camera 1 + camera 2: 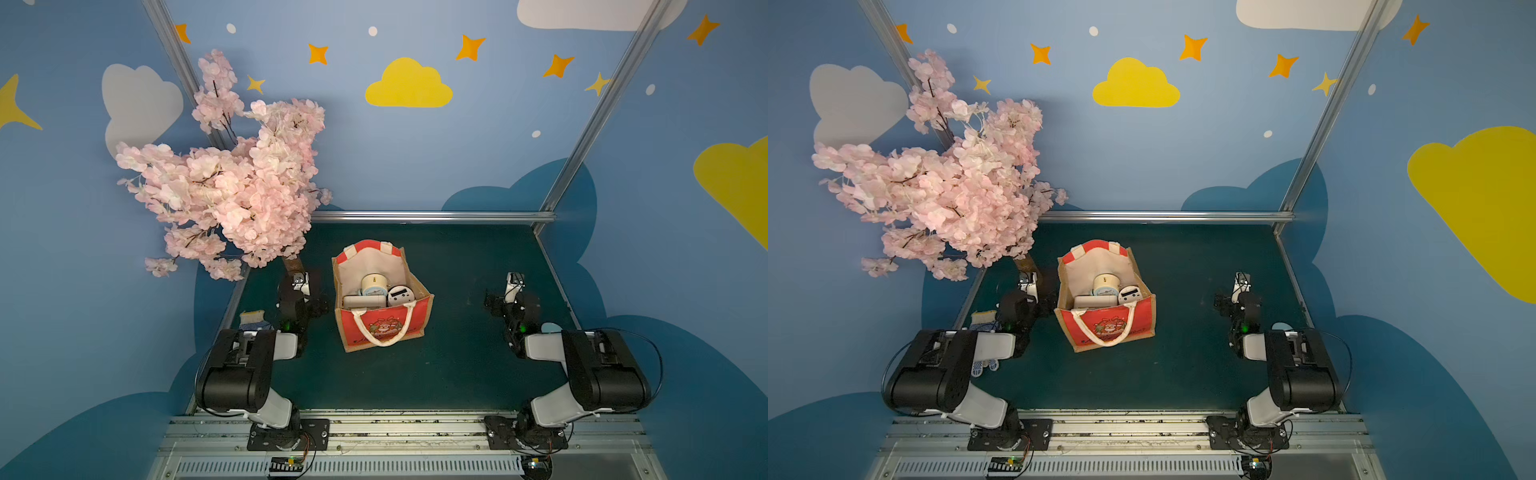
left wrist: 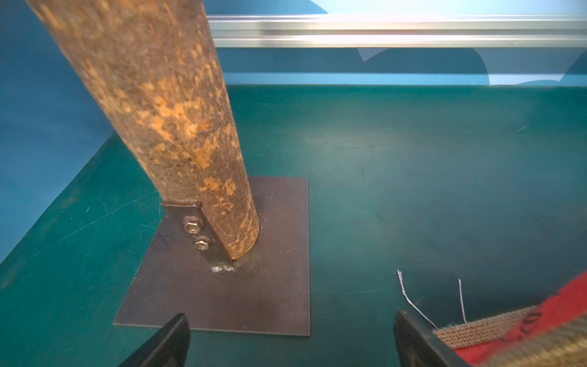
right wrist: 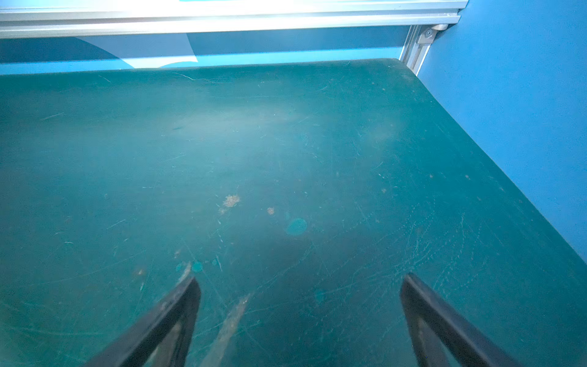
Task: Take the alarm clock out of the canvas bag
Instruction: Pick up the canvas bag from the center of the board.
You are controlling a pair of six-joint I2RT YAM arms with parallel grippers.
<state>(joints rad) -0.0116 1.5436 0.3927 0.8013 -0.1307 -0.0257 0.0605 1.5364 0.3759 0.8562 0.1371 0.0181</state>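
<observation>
Widest of all, the green bench (image 1: 457, 374), bare and scratched under the right fingers (image 3: 171, 321). Next in size, the pink blossom tree (image 1: 232, 178), with its rough trunk (image 2: 178, 127) and bolted base plate (image 2: 254, 286) directly ahead of the left fingers (image 2: 165, 346): easy to strike on a careless lift from that side. Then the canvas bag (image 1: 417, 318), upright and open-mouthed between the two pairs of fingers, just beside the left ones and well apart from the right ones. Soft walls and a cream handle (image 1: 384, 342) drooping over the near face, so a real chance of snagging, dragging or tipping the whole bag. Both pairs of fingers spread wide, grasping nothing. Inside the bag, packed close: a white box (image 1: 363, 301), a cream round tin (image 1: 374, 284), and the alarm clock (image 1: 400, 296), judged to be the white piece with the dark display, on the side nearer the right fingers. Little room around it, hence danger of pinching a neighbour or the lining too. Smallest, a dotted glove (image 1: 984, 322) behind the left fingers, and loose threads (image 2: 409, 298) at the bag corner.
</observation>
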